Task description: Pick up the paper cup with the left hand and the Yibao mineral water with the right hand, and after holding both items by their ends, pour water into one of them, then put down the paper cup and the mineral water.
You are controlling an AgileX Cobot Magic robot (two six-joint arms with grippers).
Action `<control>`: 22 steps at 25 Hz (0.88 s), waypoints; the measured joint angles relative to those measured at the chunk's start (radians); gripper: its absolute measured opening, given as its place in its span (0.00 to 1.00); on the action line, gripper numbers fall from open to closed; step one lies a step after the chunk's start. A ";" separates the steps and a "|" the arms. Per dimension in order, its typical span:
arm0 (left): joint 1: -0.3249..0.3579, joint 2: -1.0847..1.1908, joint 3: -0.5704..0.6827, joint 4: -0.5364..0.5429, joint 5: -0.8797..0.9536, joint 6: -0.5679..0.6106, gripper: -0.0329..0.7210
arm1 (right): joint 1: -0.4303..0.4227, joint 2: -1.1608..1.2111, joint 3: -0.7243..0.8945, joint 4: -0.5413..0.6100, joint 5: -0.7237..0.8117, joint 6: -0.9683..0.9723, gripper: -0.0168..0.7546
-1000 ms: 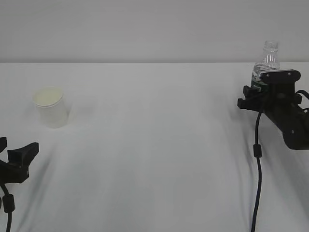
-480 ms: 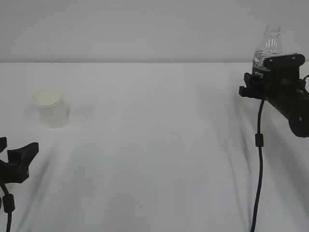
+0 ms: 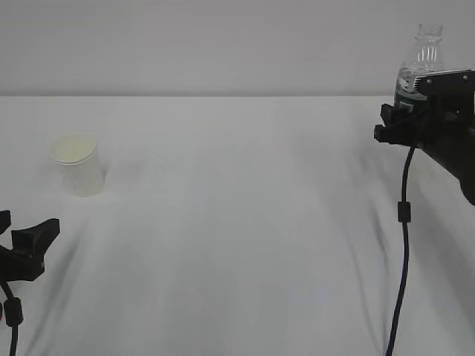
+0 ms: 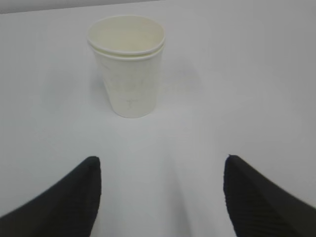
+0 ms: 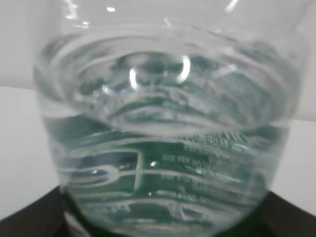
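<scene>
Table (image 3: 237, 222): white cloth, bare apart from the cup.
Right gripper (image 3: 415, 111): far right in the exterior view, clamped on the Yibao mineral water (image 3: 424, 55); bottle upright, clear of the table, neck open with no cap.
Left gripper (image 4: 160, 197): low at the near-left edge, jaws apart, holding nothing.
Paper cup (image 4: 127, 64): standing on the table, straight ahead of the left gripper and apart from it; two rims show, so possibly two cups nested.
Step in hand (judgement): raising the bottle; cup not yet picked up.
Doing it well: keep the capless bottle vertical; bring the left jaws level around the cup wall and close gently, since thin paper crushes.
Writing: dark green label (image 5: 163, 173) carries small pale print, too blurred to read; faint mark on the cup, unreadable.
</scene>
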 joint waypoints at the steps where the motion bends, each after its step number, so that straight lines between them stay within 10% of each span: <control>1: 0.000 0.000 0.000 0.000 0.000 0.000 0.77 | 0.000 -0.009 0.011 0.000 0.000 0.002 0.62; 22: 0.000 0.000 0.000 0.000 0.000 0.000 0.76 | 0.000 -0.196 0.295 -0.006 -0.090 0.006 0.62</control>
